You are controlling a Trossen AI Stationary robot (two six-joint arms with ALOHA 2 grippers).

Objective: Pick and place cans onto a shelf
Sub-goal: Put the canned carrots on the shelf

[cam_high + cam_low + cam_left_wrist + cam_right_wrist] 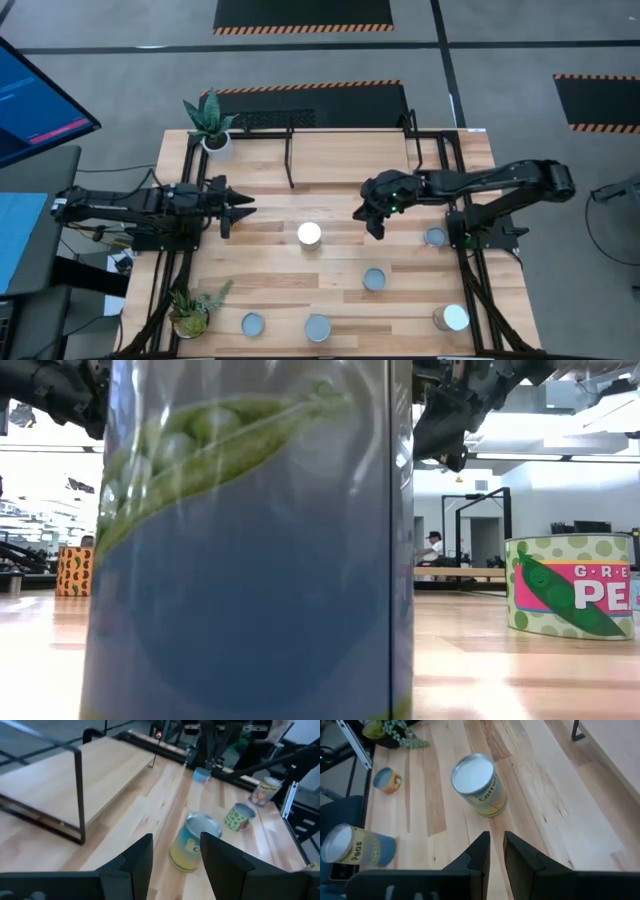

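A can with a bright silver top and a yellow label point(309, 234) stands upright on the table's middle, between my two grippers. My left gripper point(240, 210) is open to its left, above the table. In the left wrist view the can point(195, 842) stands ahead of the open gripper point(175, 852). My right gripper point(372, 218) is to the can's right, with only a narrow slit between its fingers point(496, 847); the can point(477, 785) lies ahead of it. The shelf point(350, 160), a light-wood board on a black frame, stands at the table's far side with nothing on it.
Several more cans stand on the table: point(374, 278), point(435, 237), point(253, 324), point(318, 327), point(452, 318). One of them point(250, 540) fills most of the low view. Potted plants stand at the far left point(210, 125) and near left point(190, 315).
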